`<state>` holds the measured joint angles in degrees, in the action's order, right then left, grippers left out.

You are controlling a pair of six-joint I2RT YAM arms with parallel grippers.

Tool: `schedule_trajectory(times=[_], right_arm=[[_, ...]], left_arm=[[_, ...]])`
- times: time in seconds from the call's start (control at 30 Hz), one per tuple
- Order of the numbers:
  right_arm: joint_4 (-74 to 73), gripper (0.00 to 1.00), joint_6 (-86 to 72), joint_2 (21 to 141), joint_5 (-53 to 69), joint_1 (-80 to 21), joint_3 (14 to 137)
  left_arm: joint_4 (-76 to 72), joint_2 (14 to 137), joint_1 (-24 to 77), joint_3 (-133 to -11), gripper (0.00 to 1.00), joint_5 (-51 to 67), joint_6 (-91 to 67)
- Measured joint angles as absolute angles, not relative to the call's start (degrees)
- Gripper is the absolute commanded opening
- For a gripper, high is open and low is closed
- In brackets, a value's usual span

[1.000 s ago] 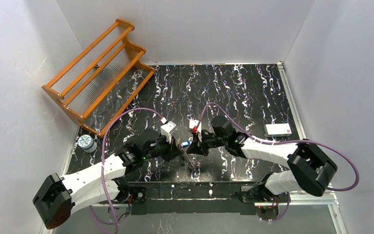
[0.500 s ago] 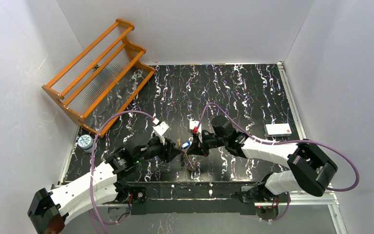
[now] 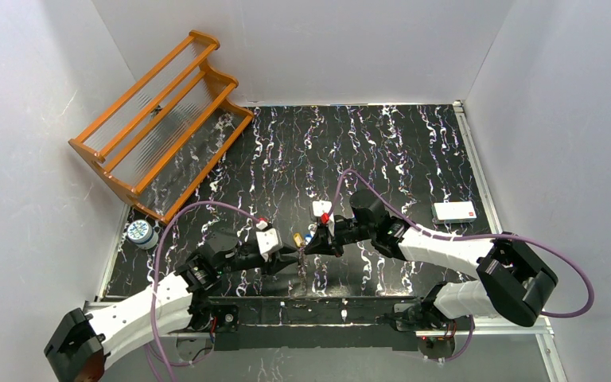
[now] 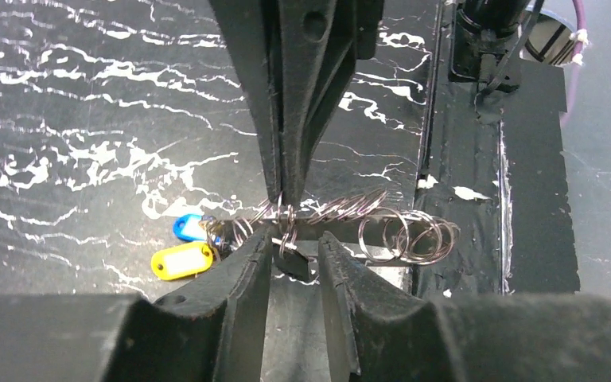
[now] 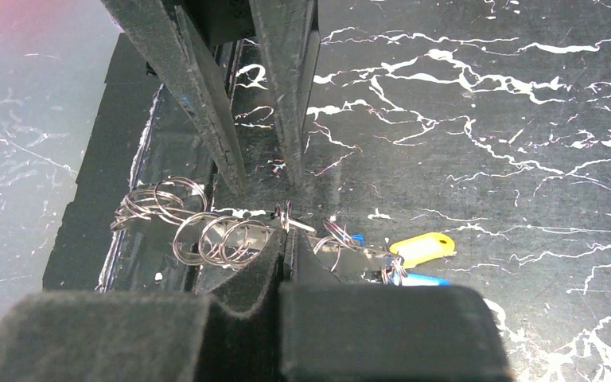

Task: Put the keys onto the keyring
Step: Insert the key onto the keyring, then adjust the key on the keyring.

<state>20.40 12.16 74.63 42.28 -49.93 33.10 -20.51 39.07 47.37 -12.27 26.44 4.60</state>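
The dark marbled worktop [image 3: 398, 143] lies under both arms, which meet tip to tip near its front edge. The right hand [image 5: 286, 237] is clenched on the keyring [image 4: 402, 235], pinching one loop at its very tips. The left hand [image 4: 294, 247] faces it, jaws part-way apart. They straddle the loops just under the right hand's tips. A small dark piece hangs between them, and I cannot tell whether they pinch it.

The step seems to be a second grip beside the first. To do it well, the left hand should close on a single loop close to the right hand's pinch. The right hand should hold firm so the row does not swing. Thin wire likely slips off flat pads, so a square, centred bite matters.

The keyring is a row of thin, shiny steel loops, linked and overlapping. The keys [image 4: 181, 260], one yellow-headed and one blue, sit at the row's end, off to one side of the left hand. They look already linked to it.
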Motion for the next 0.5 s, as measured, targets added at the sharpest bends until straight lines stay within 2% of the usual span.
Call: schedule_trajectory(times=[0.5], right_arm=[[20.53,0.01,13.34,74.61,43.40,-49.93,33.10]], left_arm=[[-26.96,46.28,47.37,-11.97,0.12,29.36,8.03]])
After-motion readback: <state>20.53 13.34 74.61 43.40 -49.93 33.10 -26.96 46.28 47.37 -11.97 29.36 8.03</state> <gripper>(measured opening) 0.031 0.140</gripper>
